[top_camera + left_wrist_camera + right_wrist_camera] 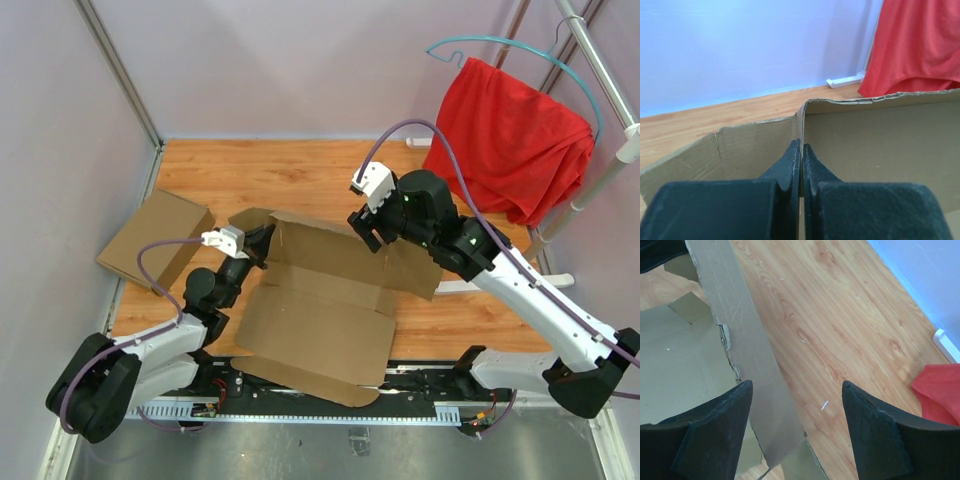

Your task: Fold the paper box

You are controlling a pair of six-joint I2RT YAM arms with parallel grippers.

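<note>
while the left fingers pinch a corner, the right ones stand wide

as seen from above, the paper box [320, 310] lies half-open between both arms; the left gripper [262, 245] meets its raised far left corner, and the right gripper [368, 232] hangs over the far wall. left wrist: fingers [787, 165] pressed together on a thin cardboard edge, box walls rising just beyond them. right wrist: fingers [725, 410] spread, a cardboard wall passing between them, close by one finger and apart from the other.

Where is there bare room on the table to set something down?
The table's bare wood runs along the far edge, between the paper box and the back wall. The left side is crowded: flat cardboard box, left gripper clamped on the paper box's wall.
</note>
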